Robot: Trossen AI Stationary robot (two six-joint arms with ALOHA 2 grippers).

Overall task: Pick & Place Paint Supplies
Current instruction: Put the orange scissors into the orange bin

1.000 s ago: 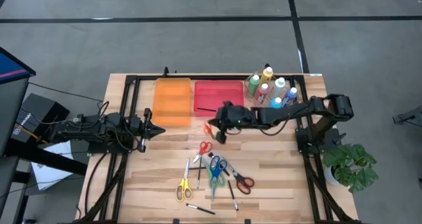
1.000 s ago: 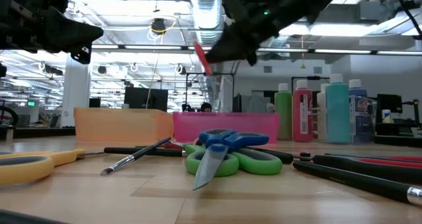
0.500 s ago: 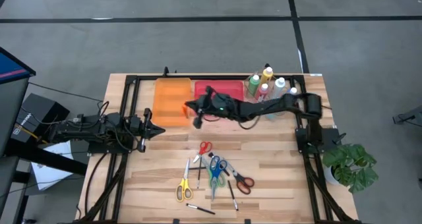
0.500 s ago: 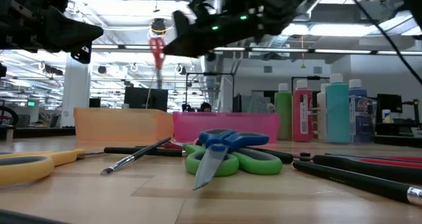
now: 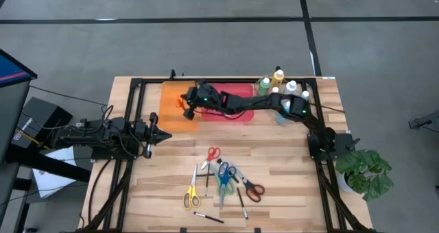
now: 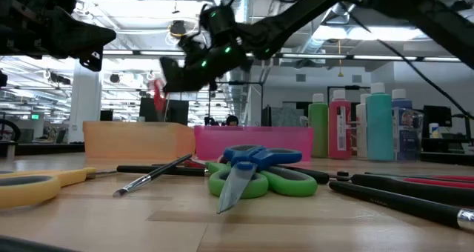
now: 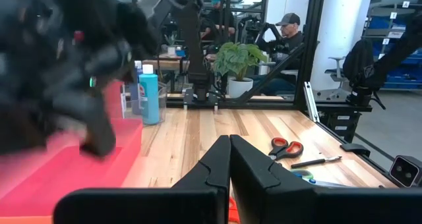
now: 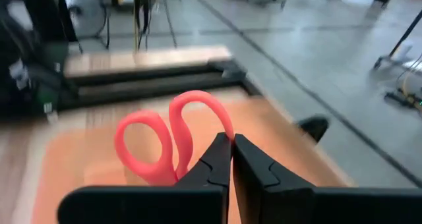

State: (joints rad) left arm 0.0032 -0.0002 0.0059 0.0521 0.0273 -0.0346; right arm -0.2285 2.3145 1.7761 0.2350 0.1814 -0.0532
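Observation:
My right gripper (image 5: 186,103) reaches across the red tray (image 5: 240,90) and is shut on pink-handled scissors (image 8: 165,141), in the air above the orange tray (image 5: 171,99). In the low view the scissors (image 6: 157,90) hang above that tray's wall. My left gripper (image 5: 167,134) waits shut and holds nothing, at the table's left beside the orange tray. Paint bottles (image 5: 281,88) stand at the far right. Several scissors (image 5: 223,178) and thin brushes (image 5: 208,217) lie flat near the front edge. My right gripper pinches the pink-handled scissors between its two fingers, just behind the handle loops (image 8: 217,122). The fingers hide the spot they close on. The loops stick out past the fingertips. The fingers come from the table's right, slanting slightly down. The scissors are lifted clear above the orange tray.
A potted plant (image 5: 363,171) stands off the table's right front corner. Black frame rails (image 5: 130,123) run along the table's sides and back. Bare wood (image 5: 274,151) lies between the trays and the scissors. In the left wrist view a person (image 7: 287,29) sits beyond the table.
My right gripper has swept toward the table's left edge and slightly toward the far edge. It went from in front of the red tray, across it, to above the orange tray. It stayed shut on the scissors, which travelled with it, clear of everything.

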